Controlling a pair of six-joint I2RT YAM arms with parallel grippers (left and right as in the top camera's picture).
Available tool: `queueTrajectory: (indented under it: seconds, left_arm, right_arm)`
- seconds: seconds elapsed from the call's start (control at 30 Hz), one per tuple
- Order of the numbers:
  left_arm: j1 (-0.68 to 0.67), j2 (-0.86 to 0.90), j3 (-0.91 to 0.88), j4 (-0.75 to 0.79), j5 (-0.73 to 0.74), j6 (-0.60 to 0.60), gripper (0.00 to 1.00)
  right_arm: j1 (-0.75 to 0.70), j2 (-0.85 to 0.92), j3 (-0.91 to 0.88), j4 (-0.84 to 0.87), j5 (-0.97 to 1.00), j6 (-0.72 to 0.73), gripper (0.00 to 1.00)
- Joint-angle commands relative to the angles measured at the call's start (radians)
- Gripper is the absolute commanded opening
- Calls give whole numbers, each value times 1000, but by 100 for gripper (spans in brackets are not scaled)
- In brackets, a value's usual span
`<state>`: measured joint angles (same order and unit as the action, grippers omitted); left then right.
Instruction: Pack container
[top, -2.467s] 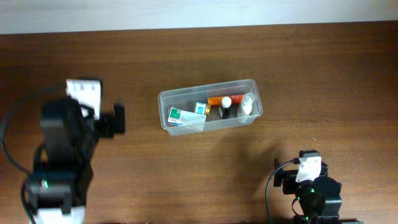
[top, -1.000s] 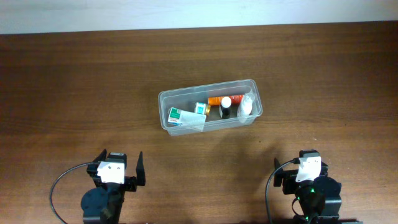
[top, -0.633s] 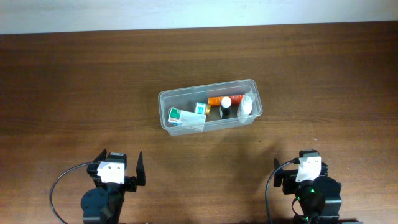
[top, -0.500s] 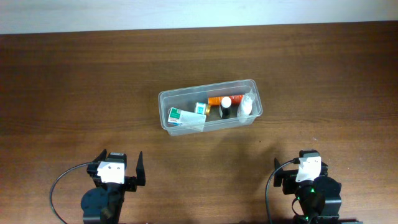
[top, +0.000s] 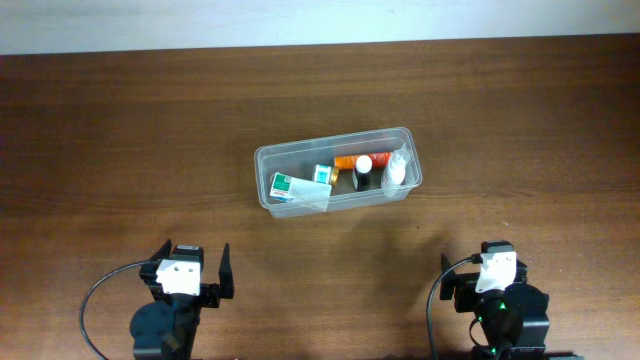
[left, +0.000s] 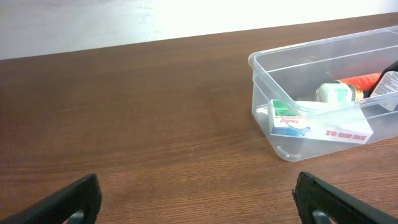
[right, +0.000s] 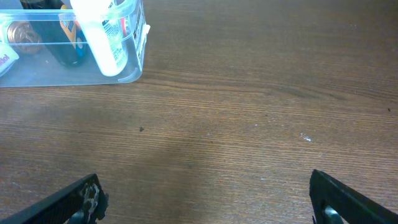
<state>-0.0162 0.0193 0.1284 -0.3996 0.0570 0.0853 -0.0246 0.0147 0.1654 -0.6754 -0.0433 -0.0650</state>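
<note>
The clear plastic container (top: 262, 160) stands mid-table. It holds a white and green box (top: 298, 187), an orange bottle (top: 352, 161), a dark bottle with a white cap (top: 363, 172) and a white bottle (top: 397, 172). The left wrist view shows the container (left: 264, 68) at the right with the box (left: 320, 124) inside. The right wrist view shows its corner (right: 135, 68) at top left with the white bottle (right: 102, 38). My left gripper (left: 198, 198) is open and empty, near the front edge. My right gripper (right: 208, 198) is open and empty, at the front right.
Brown wooden table (top: 520, 120) with a pale wall strip along the far edge. Both arms (top: 180, 300) (top: 497, 300) sit folded at the front edge, well short of the container.
The left arm has drawn back from a raised spot at mid-left to its folded place at the front edge. Over the last second nothing moved.
</note>
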Motion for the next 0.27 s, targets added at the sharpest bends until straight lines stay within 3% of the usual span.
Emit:
queueTrajectory:
  seconds: [0.0, 0.23]
  left_arm:
    - [4, -14, -10, 4, 18, -10, 99]
    - [4, -14, -10, 4, 18, -10, 99]
  right_arm:
    - [-3, -8, -6, 2, -8, -6, 98]
    - [-3, -8, -6, 2, -9, -6, 98]
